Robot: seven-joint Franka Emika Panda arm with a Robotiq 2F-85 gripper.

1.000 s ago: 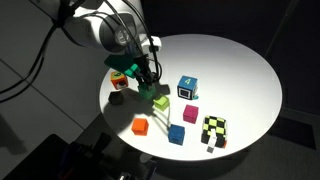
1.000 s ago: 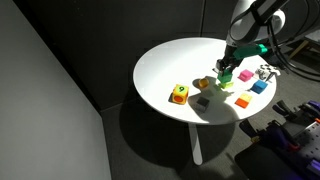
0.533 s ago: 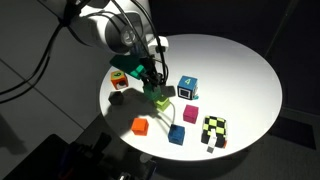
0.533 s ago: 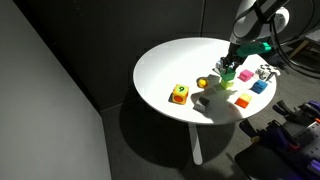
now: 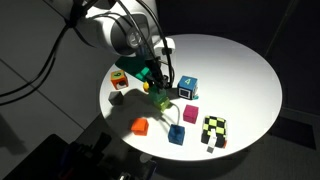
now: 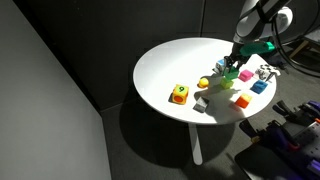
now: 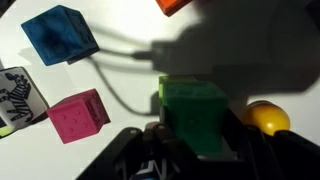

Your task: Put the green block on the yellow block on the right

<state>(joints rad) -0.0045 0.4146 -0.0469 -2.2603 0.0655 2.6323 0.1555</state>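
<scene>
My gripper (image 7: pixel 196 150) is shut on the dark green block (image 7: pixel 195 115), which fills the middle of the wrist view. In both exterior views the gripper (image 5: pixel 156 80) (image 6: pixel 233 70) holds the green block (image 5: pixel 155 86) just above the lime-yellow block. The pale lime-yellow block (image 5: pixel 161 100) sits directly below and slightly in front of it. I cannot tell whether the two blocks touch. An orange-yellow ball (image 7: pixel 265 118) lies right beside the gripper.
Around it on the round white table (image 5: pixel 240 70) stand a blue numbered cube (image 5: pixel 187 87), a pink cube (image 7: pixel 80 115), a blue cube (image 7: pixel 60 35), an orange cube (image 5: pixel 140 126), a checkered cube (image 5: pixel 214 130) and a dark grey cube (image 5: pixel 120 78). A yellow numbered cube (image 6: pixel 179 94) sits apart.
The gripper has moved with the green block a short way towards the blue numbered cube, over the lime-yellow block. The ball is now uncovered beside it.
</scene>
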